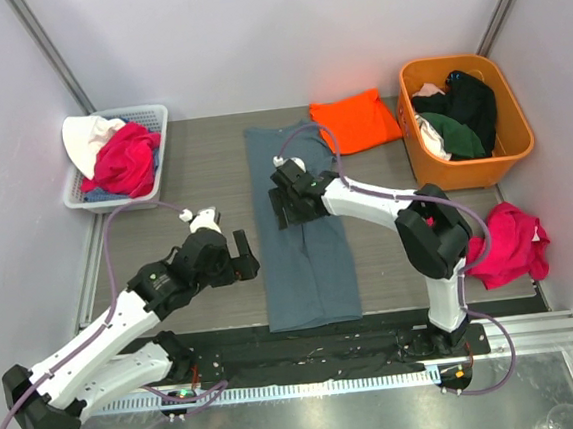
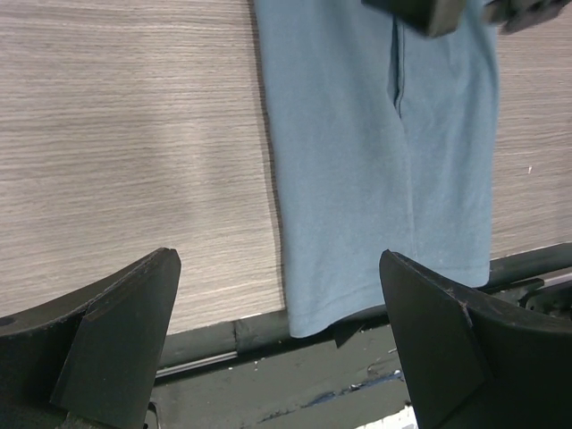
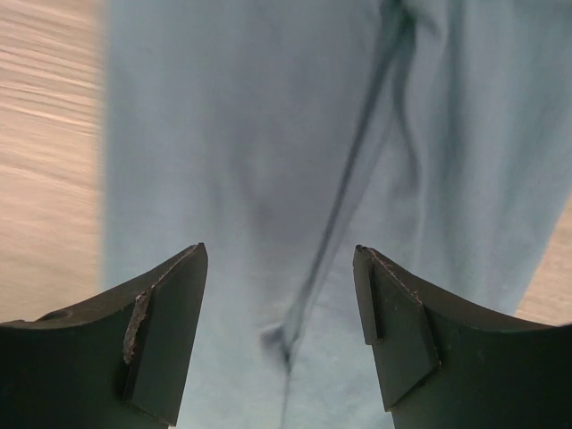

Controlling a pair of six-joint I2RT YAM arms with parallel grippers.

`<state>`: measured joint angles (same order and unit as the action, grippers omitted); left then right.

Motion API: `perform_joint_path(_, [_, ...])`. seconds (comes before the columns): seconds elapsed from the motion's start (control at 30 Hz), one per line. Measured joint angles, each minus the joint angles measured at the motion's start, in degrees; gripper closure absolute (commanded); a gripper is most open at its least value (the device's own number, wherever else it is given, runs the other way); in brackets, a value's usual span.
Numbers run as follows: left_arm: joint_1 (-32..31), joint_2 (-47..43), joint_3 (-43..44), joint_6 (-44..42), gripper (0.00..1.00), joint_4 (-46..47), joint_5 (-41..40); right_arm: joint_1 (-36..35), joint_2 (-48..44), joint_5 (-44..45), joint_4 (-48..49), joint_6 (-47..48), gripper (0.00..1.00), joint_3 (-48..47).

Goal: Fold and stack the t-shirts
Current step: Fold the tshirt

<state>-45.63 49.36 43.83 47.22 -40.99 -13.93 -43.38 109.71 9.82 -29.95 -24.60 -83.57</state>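
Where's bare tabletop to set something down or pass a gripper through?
Widest bare patch: grey wood tabletop between the pale plastic laundry basket and the long slate blue-grey t-shirt. Smaller strip: between that shirt's near half and the right arm's upright link. Crowded: far right, where the folded bright orange t-shirt, orange plastic tub and crumpled pink garment sit.

**T-shirt down the middle, containers in the far corners**

The long t-shirt [image 1: 306, 263] lies lengthwise down the middle of the table [image 1: 202, 172]. The small folded t-shirt [image 1: 356, 120] sits by its far right corner, with the tub [image 1: 509, 145] further right. A loose garment [image 1: 510, 243] lies before the tub. The basket [image 1: 158, 125] sits far left. The left tool [image 1: 242, 258] is left of the long t-shirt, the right tool [image 1: 288, 212] over it.
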Motion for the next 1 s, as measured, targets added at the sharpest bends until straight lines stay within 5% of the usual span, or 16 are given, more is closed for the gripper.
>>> perform_joint_path(0.6, [0.0,-8.9,-3.4,3.2,0.0,-4.8,-0.6,-3.1,0.0,5.4,8.0,-5.1,0.26,12.3])
perform_joint_path(1.0, [0.0,-11.3,-3.5,3.6,0.0,-6.9,-1.0,-17.0,-9.1,8.8,6.1,-17.5,0.26,23.5])
